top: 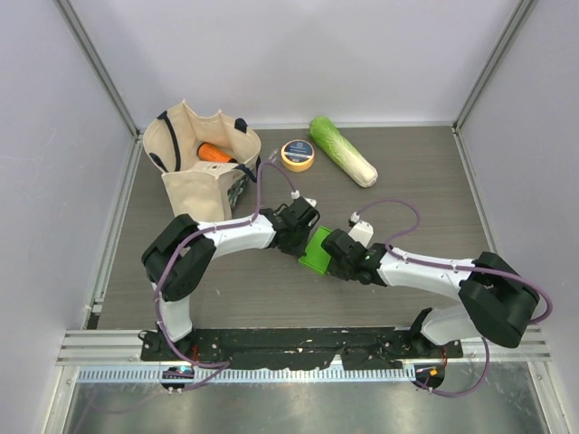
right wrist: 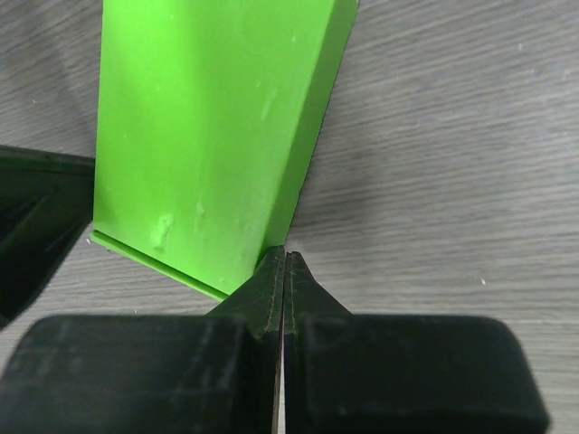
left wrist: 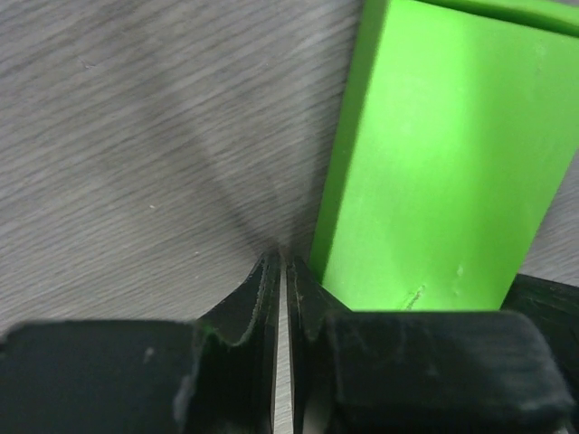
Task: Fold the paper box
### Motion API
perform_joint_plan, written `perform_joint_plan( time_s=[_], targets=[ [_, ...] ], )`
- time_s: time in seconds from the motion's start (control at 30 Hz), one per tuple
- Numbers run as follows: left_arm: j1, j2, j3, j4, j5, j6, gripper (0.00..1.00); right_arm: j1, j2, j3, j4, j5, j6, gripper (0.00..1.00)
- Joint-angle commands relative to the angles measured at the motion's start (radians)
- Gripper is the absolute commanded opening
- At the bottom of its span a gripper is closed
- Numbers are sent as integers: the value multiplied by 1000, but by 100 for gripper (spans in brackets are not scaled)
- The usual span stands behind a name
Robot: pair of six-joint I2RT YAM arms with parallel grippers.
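Colour and pattern findings:

- **Paper box** (top: 317, 250): bright green, plain, unprinted. Faint pale scuffs show on 1 face in the wrist views.
- **Table** (top: 434, 181): grey-brown with a fine wood-grain pattern.
- **Left gripper** (left wrist: 279, 271) and **right gripper** (right wrist: 283, 271): matt black fingers.
- **Left arm** (top: 226, 237) and **right arm** (top: 425, 269): white shells with black joints.
- **Cables** (top: 260, 185): purple.
- **Cabbage** (top: 344, 151): pale green, shading to cream-white at 1 end.
- **Tape roll** (top: 298, 155): yellow rim, dark label in the middle.
- **Bag** (top: 194, 167): cream canvas with dark straps. An orange item (top: 215, 152) lies inside.
- **Walls** (top: 289, 54): plain pale lilac-grey.
- **Base rail** (top: 298, 342): black.
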Motion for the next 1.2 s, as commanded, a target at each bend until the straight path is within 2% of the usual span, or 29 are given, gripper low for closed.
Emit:
perform_joint_plan(
  time_s=[0.0, 0.2, 0.47, 0.73, 1.07, 1.17],
  targets=[
    [-30, -16, -18, 14, 16, -38, 10, 3, 30, 16, 110, 27, 11, 1],
    [-84, -57, -83, 69, 115, -101, 9, 6, 13, -22, 193, -13, 21, 1],
    [-165, -126, -176, 65, 152, -164, 9, 37, -54, -62, 169, -108, -61, 1],
    [-285, -153, -219, -3, 108, -235, 8, 173, -133, -79, 78, -138, -60, 1],
    [-461, -186, -272, -46, 17, -348, 7, 361, -248, -143, 26, -50, 79, 1],
    [-480, -180, -281, -46, 4, -367, 7, 404, -245, -154, 24, -17, 113, 1]
  ],
)
